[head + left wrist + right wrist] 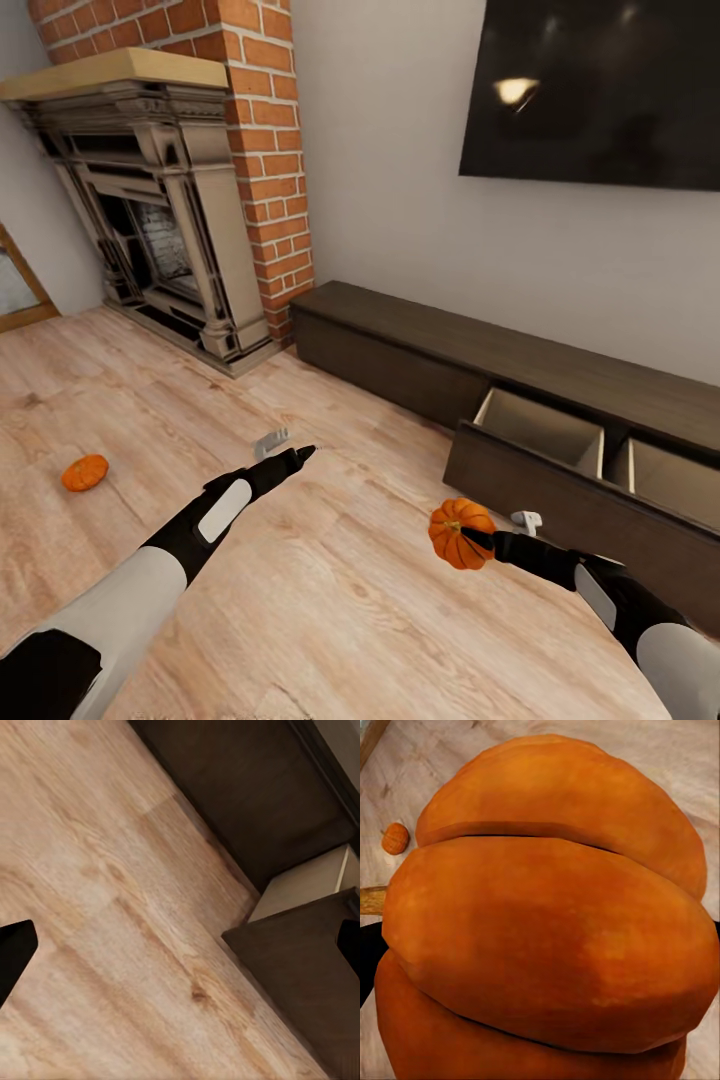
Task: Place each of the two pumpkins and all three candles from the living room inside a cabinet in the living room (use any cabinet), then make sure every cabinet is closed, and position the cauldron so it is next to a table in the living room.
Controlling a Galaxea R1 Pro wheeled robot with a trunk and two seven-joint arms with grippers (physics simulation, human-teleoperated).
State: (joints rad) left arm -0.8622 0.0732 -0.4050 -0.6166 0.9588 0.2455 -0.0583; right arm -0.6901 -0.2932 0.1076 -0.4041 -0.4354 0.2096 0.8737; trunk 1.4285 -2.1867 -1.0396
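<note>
Pumpkin [460, 533] held in right gripper [478, 540], jaws clamped on it, above the floor [350, 600] near the cabinet's [420, 350] open drawer [540, 470]: orange, ribbed, flattened. Second pumpkin [85, 472] lies on floor, well apart. Left gripper [290, 458] jaws spread, empty.

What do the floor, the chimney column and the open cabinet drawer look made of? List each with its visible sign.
Floor: pale wood planks, matte, judging by grain streaks and board seams.
Chimney column: red brick with light mortar joints, rough-looking.
Cabinet: dark brown wood or veneer, matte, with faint grain; its open drawer is pale beige inside, smooth, possibly painted board.
Being a render, these are looks only.
</note>
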